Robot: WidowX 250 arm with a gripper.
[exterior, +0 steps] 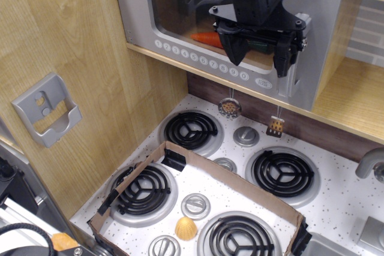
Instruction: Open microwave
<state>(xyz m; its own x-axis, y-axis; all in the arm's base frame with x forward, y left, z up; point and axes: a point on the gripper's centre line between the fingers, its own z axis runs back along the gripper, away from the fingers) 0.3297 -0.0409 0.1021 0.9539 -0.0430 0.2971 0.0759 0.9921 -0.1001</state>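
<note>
The silver-grey microwave (144, 4) sits on a wooden shelf at the top, its door closed. It has a clear window, a 12:30 display and a row of round white buttons (204, 61). An orange carrot (207, 39) lies inside. Its grey vertical handle (298, 58) is at the door's right side. My black gripper (259, 58) hangs in front of the window, open, its right finger (283, 58) just left of the handle. It holds nothing.
Below is a white toy stove with several black coil burners (191, 130) and grey knobs (246, 136). A cardboard box frame (234, 181) lies over the front burners with a yellow piece (185, 228) in it. A grey wall holder (45, 109) hangs on the left panel.
</note>
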